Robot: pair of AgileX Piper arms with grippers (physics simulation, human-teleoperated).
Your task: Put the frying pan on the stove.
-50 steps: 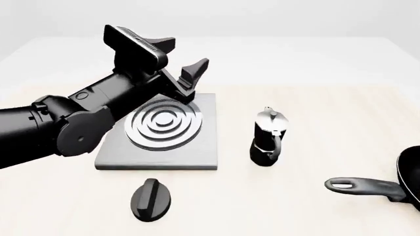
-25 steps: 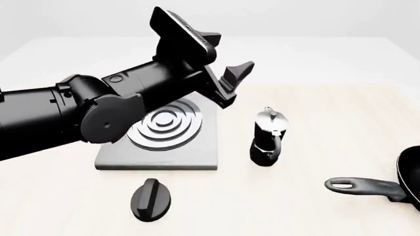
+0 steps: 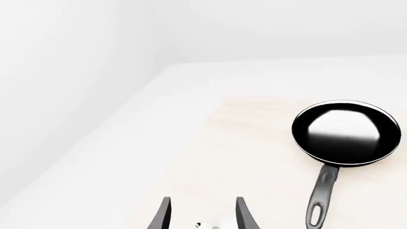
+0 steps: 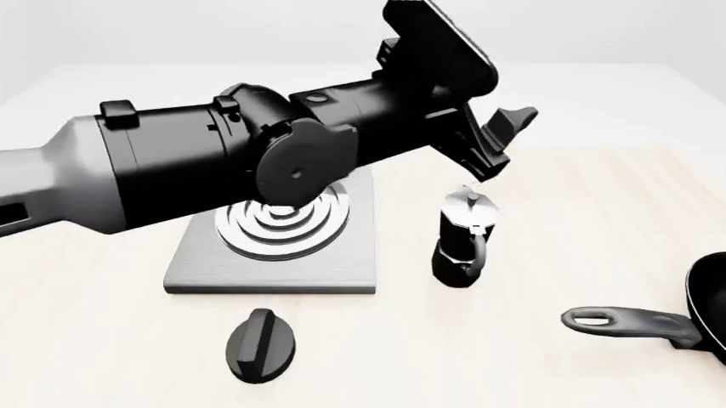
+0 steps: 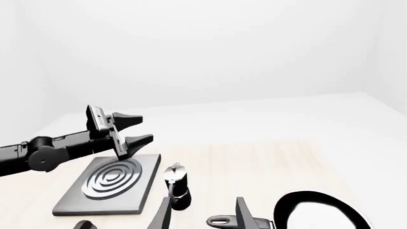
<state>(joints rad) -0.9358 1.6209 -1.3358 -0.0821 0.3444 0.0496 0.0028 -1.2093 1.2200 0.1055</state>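
Note:
The frying pan lies at the table's right edge in the front view, cut off by the frame, its slotted handle pointing left. The left wrist view shows the whole frying pan, glossy inside, well ahead of the fingers. The stove sits left of centre, partly under my left arm. My left gripper hangs open and empty in the air above the moka pot. My right gripper is open and empty, held back on the near side of the table; the front view does not show it.
A small black oval knob-like object lies in front of the stove. The moka pot stands between stove and pan, right under the left gripper. In the right wrist view the stove and the moka pot lie beyond the fingers.
My left arm has swung rightward from above the stove to above the moka pot, still open. The pan, stove, pot and knob have not moved.

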